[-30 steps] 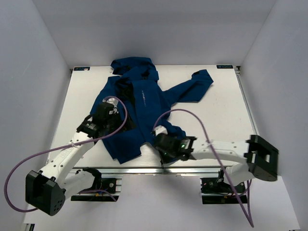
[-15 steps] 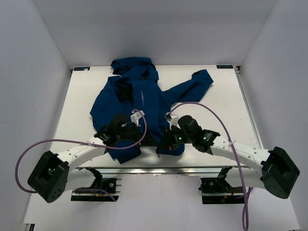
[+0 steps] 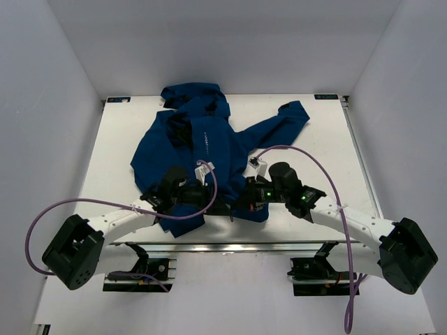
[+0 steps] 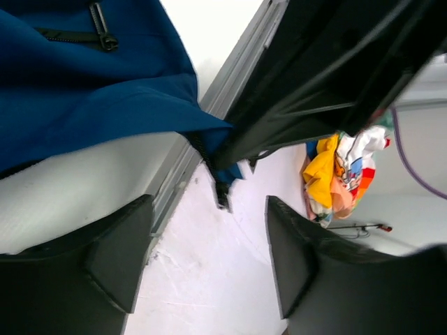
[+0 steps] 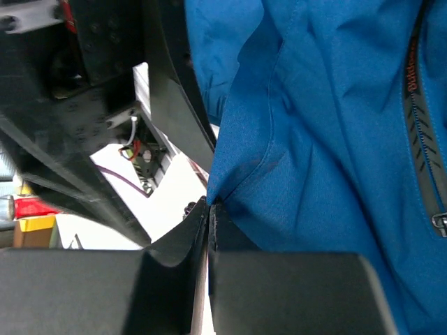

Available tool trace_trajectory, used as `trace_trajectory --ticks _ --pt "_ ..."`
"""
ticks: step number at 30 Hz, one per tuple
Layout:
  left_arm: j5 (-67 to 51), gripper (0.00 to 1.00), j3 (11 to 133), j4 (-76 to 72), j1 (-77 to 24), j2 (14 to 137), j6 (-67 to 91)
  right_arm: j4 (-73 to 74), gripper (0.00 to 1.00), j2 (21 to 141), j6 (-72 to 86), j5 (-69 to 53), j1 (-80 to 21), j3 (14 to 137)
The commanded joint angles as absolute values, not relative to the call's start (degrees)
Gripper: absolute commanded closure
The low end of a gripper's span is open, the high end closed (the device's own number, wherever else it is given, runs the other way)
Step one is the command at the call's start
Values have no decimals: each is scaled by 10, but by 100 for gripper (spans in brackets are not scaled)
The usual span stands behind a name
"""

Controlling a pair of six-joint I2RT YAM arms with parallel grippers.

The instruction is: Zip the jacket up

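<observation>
**Bench** (image 3: 328, 160): white, boxed in by pale walls on three sides. Metal rail (image 3: 223, 246) along the near edge, just below both pincers. Wide bare surface to the right of and beyond the right pincer (image 3: 241, 204). Narrower bare strip to the left of the left pincer (image 3: 208, 197). Very little room between the two pincers, which face tip to tip over the hem.

**Jacket** (image 3: 216, 150): dark blue, spread on the bench beyond both pincers.
- Hood (image 3: 192, 94) at the far end.
- One sleeve (image 3: 286, 118) thrown out to the far right.
- Black lining (image 3: 181, 132) showing at the open front.
- Line of small white lettering (image 3: 207, 139) down the chest.
- Near hem bunched between the pincers, close to the rail.
- Pocket zip (image 4: 70, 33) closed.
- Black zip end (image 4: 222, 195) dangling from the hem corner.

**Left pincer** (image 4: 209, 262): jaws apart, gripping nothing. Zip end hanging in the gap just ahead of the fingers (image 4: 119, 258).

**Right pincer** (image 5: 209, 216): jaws pressed together, pinching the jacket's hem edge at the tips.

**Change over the last second:**
- Left pincer brought from over the jacket's left flank, farther up the bench, down to the near hem.
- Right arm still reaching in from the right, its pincer now higher.
- Hem corner lifted and drawn back a little from the rail.
</observation>
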State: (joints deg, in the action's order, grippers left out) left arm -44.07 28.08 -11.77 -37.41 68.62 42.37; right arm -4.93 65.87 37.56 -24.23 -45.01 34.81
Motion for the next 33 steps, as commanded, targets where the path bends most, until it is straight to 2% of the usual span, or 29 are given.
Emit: trace_trajectory --ticks 1,10,11,15,20,23,24,27,33 --pt "-443 27 290 -131 -381 703 411 -91 100 640 393 -267 -447 348" --pt "-426 49 307 -147 -390 738 412 -127 100 642 435 -285 -443 331" --pt "-425 55 310 -149 -390 741 412 -131 100 644 439 -287 -443 328" --pt "-428 58 319 -163 -390 744 422 -124 100 651 441 -278 -443 325" --pt "-430 54 312 -186 -390 733 429 -131 100 650 453 -261 -443 316" --pt "-425 60 305 -199 -391 732 434 -152 100 650 464 -269 -444 311" --pt "-424 72 304 -200 -391 732 437 -158 100 651 468 -272 -444 310" --pt "-412 100 301 -205 -391 735 447 -159 100 653 468 -279 -443 310" --pt "-384 100 290 -207 -392 713 457 -98 99 641 444 -239 -444 313"
